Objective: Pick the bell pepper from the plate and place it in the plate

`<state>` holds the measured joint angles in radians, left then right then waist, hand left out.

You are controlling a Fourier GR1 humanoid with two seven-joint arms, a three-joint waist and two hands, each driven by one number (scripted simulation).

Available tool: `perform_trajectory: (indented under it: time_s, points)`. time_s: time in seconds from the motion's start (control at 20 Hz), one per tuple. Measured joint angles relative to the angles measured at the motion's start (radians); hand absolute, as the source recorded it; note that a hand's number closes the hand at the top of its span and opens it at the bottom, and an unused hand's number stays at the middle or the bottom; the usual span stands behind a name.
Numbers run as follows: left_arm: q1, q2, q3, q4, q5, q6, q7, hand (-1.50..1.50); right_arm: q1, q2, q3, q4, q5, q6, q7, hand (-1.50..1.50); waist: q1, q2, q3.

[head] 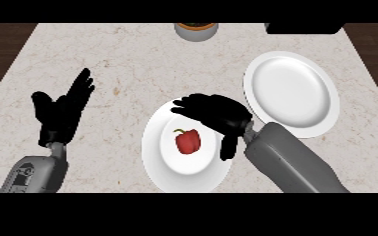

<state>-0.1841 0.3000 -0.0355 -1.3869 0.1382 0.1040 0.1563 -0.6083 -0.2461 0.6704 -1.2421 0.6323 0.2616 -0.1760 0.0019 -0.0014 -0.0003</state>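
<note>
Lighting even & diffuse, counter reads bright across the frame, no hotspots. Right plate shows a soft grey gradient w/ a darker band along its lower-right rim; center plate flat white, near blown out, only a faint shadow under the bell pepper. Both black hands, left hand & right hand, go nearly featureless, little surface detail; edges soft overall, no obvious corner distortion.
</note>
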Motion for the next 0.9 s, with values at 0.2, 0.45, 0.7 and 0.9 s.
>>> perform_trajectory:
  time_s: [0.2,0.45,0.7,0.9]
  points:
    - [0.009,0.000,0.009,-0.026,-0.008,-0.008,0.016,0.00,0.000,0.016,0.010,0.000,0.079,0.037,0.048,-1.50,0.001,0.000,0.000]
    - [0.022,-0.027,0.009,-0.027,-0.032,-0.008,0.004,0.00,-0.022,0.060,-0.006,0.027,0.159,0.102,0.083,-1.50,0.002,0.001,0.000]
    - [0.023,-0.035,0.028,-0.007,-0.040,-0.031,-0.005,0.00,-0.033,0.137,-0.027,0.101,0.239,0.122,0.093,-1.50,0.003,0.001,0.000]
    - [0.022,-0.042,0.040,-0.005,-0.052,-0.039,-0.010,0.00,-0.037,0.193,-0.034,0.151,0.308,0.113,0.104,-1.50,0.003,0.002,0.000]
